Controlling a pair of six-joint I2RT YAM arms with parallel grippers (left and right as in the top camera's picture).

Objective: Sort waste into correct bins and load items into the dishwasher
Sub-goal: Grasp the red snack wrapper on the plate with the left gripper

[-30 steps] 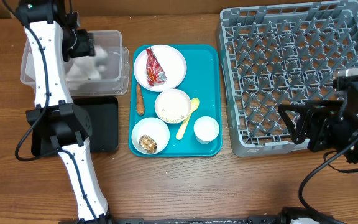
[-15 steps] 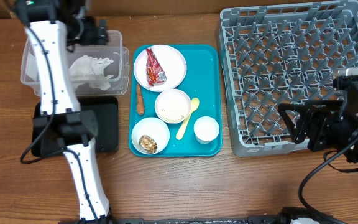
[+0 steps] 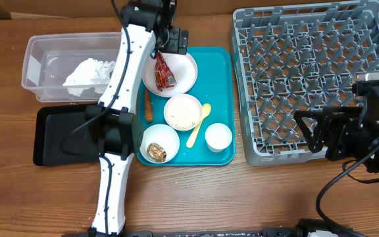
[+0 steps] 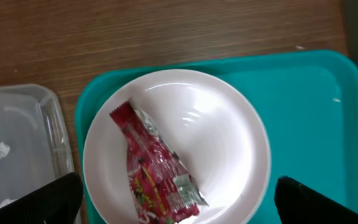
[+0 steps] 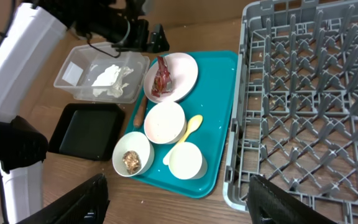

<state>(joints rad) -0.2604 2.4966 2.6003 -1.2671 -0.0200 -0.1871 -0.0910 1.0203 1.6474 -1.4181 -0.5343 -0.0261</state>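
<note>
My left gripper [image 3: 168, 45] is open and empty, hovering over the white-pink plate [image 3: 184, 74], which holds the crumpled red wrapper [image 3: 163, 71]. In the left wrist view the wrapper [image 4: 157, 168] lies on the plate [image 4: 222, 130] between my spread fingers [image 4: 179, 208]. White tissue [image 3: 87, 72] lies in the clear tub [image 3: 41, 56]. The black tray [image 3: 61, 135] is in front of it. The brown stick [image 3: 148, 105], rice bowl [image 3: 183, 112], bowl with brown lump [image 3: 155, 151], spoon [image 3: 199, 124] and cup [image 3: 218, 137] sit on the teal tray. My right gripper [image 3: 310, 131] is open and empty at the grey rack's [image 3: 308, 66] front edge.
The teal tray [image 3: 219, 62] lies between the bins on the left and the rack on the right. The left arm's white links [image 3: 114, 99] reach across the black tray and the teal tray's left edge. Bare wooden table runs along the front.
My left gripper has swung right from over the clear tub to over the plate, leaving the white tissue in the tub. The right arm has not moved.
</note>
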